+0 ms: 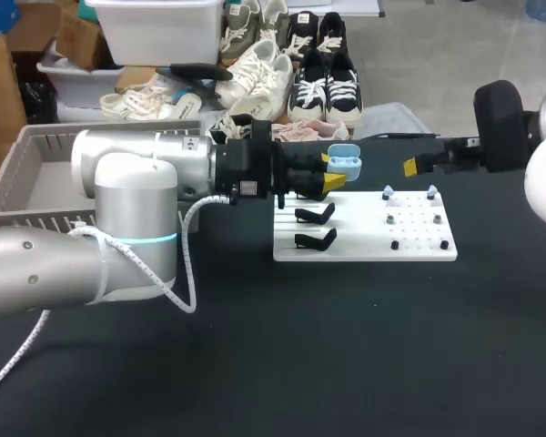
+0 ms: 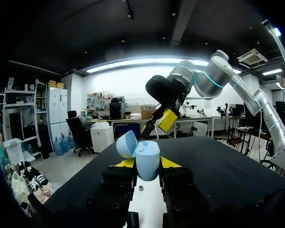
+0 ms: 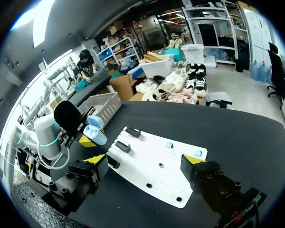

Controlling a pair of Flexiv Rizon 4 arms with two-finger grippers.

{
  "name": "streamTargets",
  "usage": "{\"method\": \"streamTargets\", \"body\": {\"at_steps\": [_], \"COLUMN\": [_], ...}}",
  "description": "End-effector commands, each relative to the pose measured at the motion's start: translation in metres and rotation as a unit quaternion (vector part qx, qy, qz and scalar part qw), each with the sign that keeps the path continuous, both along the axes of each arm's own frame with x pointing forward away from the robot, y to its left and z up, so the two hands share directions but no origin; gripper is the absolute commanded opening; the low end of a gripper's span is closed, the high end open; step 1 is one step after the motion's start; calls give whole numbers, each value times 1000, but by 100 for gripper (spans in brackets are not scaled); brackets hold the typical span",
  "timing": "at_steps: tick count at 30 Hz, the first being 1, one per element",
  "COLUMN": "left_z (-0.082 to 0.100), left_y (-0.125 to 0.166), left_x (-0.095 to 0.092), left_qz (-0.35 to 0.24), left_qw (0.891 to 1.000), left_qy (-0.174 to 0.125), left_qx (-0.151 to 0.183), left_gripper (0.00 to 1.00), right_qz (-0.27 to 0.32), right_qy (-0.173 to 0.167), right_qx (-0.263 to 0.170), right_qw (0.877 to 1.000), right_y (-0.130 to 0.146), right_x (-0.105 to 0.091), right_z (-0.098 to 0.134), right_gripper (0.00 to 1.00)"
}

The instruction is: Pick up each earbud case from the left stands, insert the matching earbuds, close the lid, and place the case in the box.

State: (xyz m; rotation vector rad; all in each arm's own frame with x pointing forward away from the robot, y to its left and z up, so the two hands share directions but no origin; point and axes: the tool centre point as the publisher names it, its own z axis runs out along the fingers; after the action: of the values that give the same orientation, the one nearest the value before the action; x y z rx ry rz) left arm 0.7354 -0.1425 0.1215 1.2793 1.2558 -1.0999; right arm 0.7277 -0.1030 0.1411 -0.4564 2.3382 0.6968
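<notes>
Over the black surface (image 1: 255,364) and its white board (image 1: 364,244), the left end effector (image 1: 330,173) is clamped on the open blue earbud case (image 1: 346,162) above the stands, while the right end effector (image 3: 145,162) hangs with fingers apart near two earbuds (image 1: 388,193).

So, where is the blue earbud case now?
Head view: the blue earbud case, lid open, is in the left gripper above the far left corner of the white board.

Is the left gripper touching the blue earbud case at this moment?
Touching. The left wrist view shows the left gripper shut on the open-lidded earbud case, with a yellow-tipped finger against each side.
</notes>
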Motion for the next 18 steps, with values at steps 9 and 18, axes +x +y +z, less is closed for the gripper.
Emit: {"method": "streamTargets", "body": {"at_steps": [9, 18], "left_z": [-10, -11], "left_y": [-5, -5], "left_x": [1, 1], "left_qz": [-4, -10], "left_qw": [1000, 1000], "left_qy": [3, 10], "left_qx": [-10, -6], "left_gripper": [0, 0], "right_qz": [-5, -6], "right_qy": [3, 3], "right_qx": [-8, -6], "right_qw": [1000, 1000], "right_y": [-2, -2], "right_x": [-2, -3], "right_z": [5, 5], "right_gripper": [100, 100]}}
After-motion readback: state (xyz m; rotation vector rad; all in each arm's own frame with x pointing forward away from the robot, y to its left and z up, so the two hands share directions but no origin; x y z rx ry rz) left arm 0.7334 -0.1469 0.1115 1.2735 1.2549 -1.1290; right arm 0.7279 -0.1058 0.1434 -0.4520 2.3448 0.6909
